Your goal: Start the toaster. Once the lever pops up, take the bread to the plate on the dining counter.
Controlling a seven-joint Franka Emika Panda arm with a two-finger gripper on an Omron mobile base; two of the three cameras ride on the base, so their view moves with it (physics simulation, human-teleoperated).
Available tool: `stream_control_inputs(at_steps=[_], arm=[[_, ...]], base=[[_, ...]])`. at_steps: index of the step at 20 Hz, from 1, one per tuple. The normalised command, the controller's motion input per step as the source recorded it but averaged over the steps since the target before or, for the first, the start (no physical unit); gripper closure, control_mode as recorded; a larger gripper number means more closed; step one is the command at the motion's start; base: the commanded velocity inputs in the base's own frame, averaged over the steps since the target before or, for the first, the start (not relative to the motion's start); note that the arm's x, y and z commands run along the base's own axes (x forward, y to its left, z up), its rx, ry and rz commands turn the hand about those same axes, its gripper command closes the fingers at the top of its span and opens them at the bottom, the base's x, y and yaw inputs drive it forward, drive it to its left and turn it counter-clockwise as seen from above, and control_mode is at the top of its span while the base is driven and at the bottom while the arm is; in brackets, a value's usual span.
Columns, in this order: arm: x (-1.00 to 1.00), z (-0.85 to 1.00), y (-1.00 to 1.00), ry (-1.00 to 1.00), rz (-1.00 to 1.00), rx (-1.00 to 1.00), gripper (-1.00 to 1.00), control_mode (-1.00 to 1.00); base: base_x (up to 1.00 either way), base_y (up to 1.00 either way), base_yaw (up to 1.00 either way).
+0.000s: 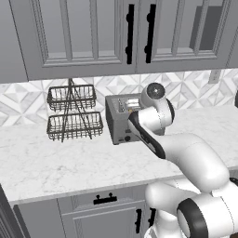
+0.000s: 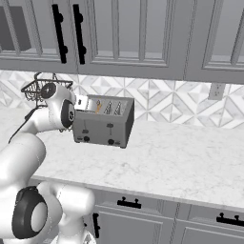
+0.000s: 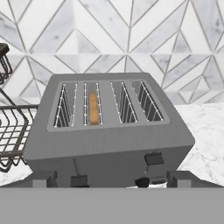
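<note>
The grey four-slot toaster (image 3: 109,144) stands on the marble worktop against the tiled wall; it is also seen as toaster (image 1: 118,122) and toaster (image 2: 102,125). The bread (image 3: 93,108) sits deep in the second slot from the left, and the bread (image 2: 98,106) peeks out as an orange sliver. On the front face the left lever (image 3: 79,180) sits lower than the right lever (image 3: 153,158). My gripper (image 3: 113,180) is open, just in front of and above the toaster's front face, fingertips (image 3: 43,180) wide apart and holding nothing. The plate and the dining counter are out of view.
A two-tier black wire rack (image 1: 73,113) stands left of the toaster, close to its side; rack (image 3: 9,127). Grey wall cabinets (image 2: 133,33) hang overhead. Bare marble worktop (image 2: 181,162) stretches to the right, with a wall outlet (image 2: 216,90) behind it.
</note>
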Motion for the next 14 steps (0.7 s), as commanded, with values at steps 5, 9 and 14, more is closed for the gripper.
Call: stream_control_inputs(at_steps=[5,9,14], arm=[[0.0,0.0,0.0,0.0,0.0,0.0,-1.0,-1.0],[0.0,0.0,0.0,0.0,0.0,0.0,-1.0,-1.0],[0.0,0.0,0.0,0.0,0.0,0.0,-1.0,-1.0]], base=[[0.0,0.0,0.0],[0.0,0.0,0.0],[0.0,0.0,0.0]])
